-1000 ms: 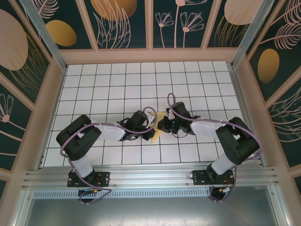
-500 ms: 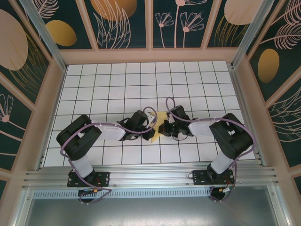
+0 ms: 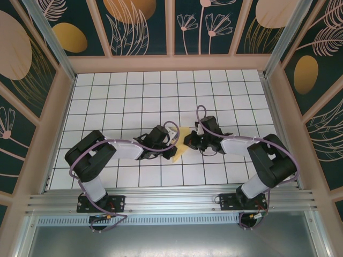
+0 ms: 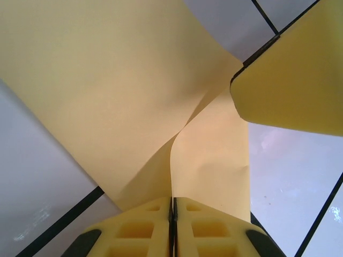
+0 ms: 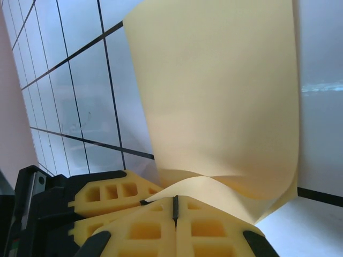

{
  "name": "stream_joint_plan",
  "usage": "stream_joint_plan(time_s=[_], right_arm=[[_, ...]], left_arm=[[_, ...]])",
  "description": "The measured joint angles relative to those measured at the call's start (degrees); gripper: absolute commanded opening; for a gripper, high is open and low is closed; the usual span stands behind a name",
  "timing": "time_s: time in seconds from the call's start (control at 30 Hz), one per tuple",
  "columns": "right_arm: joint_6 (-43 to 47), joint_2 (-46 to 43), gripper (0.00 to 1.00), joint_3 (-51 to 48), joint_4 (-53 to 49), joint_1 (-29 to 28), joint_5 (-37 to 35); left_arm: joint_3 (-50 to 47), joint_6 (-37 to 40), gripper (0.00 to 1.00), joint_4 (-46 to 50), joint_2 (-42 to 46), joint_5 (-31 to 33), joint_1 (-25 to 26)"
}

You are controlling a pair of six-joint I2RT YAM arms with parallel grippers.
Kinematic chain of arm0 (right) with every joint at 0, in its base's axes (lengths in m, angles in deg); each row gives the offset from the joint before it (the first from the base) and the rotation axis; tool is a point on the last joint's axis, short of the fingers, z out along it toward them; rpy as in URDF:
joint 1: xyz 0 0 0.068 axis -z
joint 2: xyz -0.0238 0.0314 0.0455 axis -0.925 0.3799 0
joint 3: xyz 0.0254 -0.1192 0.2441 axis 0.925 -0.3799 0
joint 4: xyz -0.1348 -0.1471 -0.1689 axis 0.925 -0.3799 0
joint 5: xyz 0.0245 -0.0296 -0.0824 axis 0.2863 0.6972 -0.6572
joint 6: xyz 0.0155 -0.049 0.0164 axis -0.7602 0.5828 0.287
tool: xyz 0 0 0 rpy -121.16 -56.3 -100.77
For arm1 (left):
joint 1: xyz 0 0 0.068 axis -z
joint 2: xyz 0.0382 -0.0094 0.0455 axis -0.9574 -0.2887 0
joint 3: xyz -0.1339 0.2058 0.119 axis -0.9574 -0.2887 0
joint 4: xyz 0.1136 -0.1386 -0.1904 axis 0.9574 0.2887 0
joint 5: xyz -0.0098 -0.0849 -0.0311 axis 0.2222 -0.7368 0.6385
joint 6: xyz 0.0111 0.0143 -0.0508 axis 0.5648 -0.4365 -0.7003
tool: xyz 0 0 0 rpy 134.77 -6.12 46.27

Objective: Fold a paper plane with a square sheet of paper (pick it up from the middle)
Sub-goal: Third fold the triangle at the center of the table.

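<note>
Pinching paper (image 4: 107, 80) edges: left gripper (image 4: 172, 206), right gripper (image 5: 175, 206).

**Top view:** bright, even, diffuse light from above; the white table (image 3: 107, 101) is uniformly lit and the arms (image 3: 126, 149) cast only faint, soft shadows. Focus is sharp across the whole field.

**Left wrist view:** the square sheet of paper (image 4: 107, 80) sits close to the lens, softly blurred, shaded along its fold.

**Right wrist view:** a pale glare streak crosses the glossy tiles at right.
</note>
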Motion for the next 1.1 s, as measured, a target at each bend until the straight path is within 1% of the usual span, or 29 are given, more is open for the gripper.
stream_joint_plan(time_s=[0.3,0.57,0.77,1.1], right_arm=[[0.0,4.2,0.06,-1.7,0.7,1.7,-0.2],[0.1,3.6,0.07,-1.7,0.7,2.3,0.0],[0.5,0.2,0.07,-1.7,0.0,5.3,0.2],[0.5,4.4,0.05,-1.7,1.0,5.9,0.3]], left_arm=[[0.0,0.2,0.11,0.0,-0.1,0.0,0.0],[0.1,0.5,0.11,0.0,-0.1,0.0,0.0],[0.1,0.6,0.1,0.0,-0.1,0.0,0.0],[0.4,0.7,0.11,0.4,-0.2,0.0,0.0]])
